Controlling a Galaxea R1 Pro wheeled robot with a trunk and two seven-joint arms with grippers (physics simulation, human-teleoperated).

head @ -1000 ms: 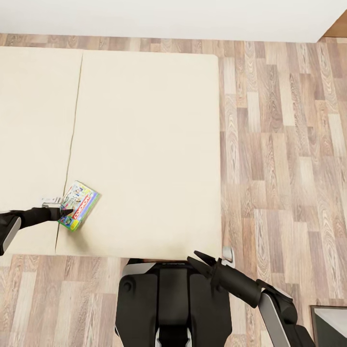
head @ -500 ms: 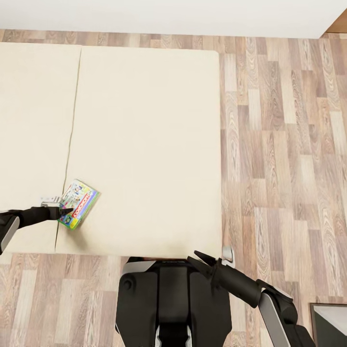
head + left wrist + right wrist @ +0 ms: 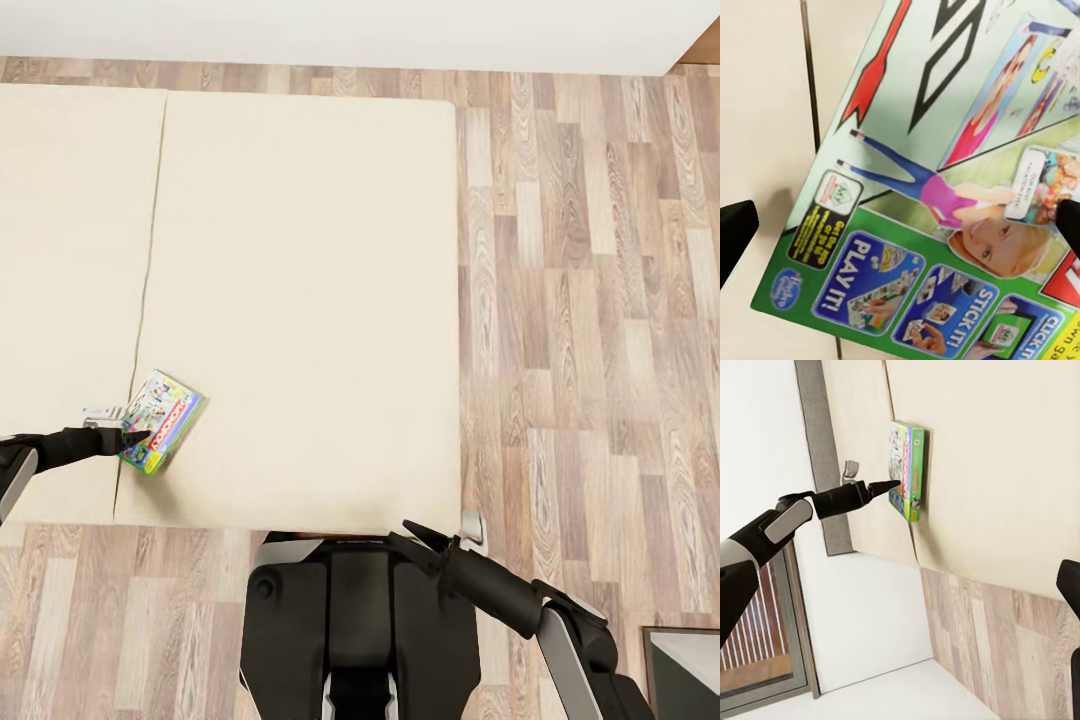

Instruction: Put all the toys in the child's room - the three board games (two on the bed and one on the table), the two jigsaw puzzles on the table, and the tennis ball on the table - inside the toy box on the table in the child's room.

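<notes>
Board game (image 3: 163, 422) on the bed (image 3: 300, 300).
We see the left end effector (image 3: 135, 437) spread wide at its edge, gripping nothing; right end effector (image 3: 418, 540) parted, empty.

- My left claw (image 3: 135, 437) covers the near edge of the Monopoly board game (image 3: 165, 421) in the head view; whether the fingers touch the box cannot be told.
- In the left wrist view, the board game (image 3: 945, 195) is cut off by the frame on several sides, and its small print is unreadable.
- The bed (image 3: 300, 300) runs off the head view's left edge.
- My right claw (image 3: 418, 545) is seen from behind; its fingertips' spacing is unclear.
- A dark object (image 3: 685, 675) is cut off by the lower right corner; unidentifiable.
</notes>
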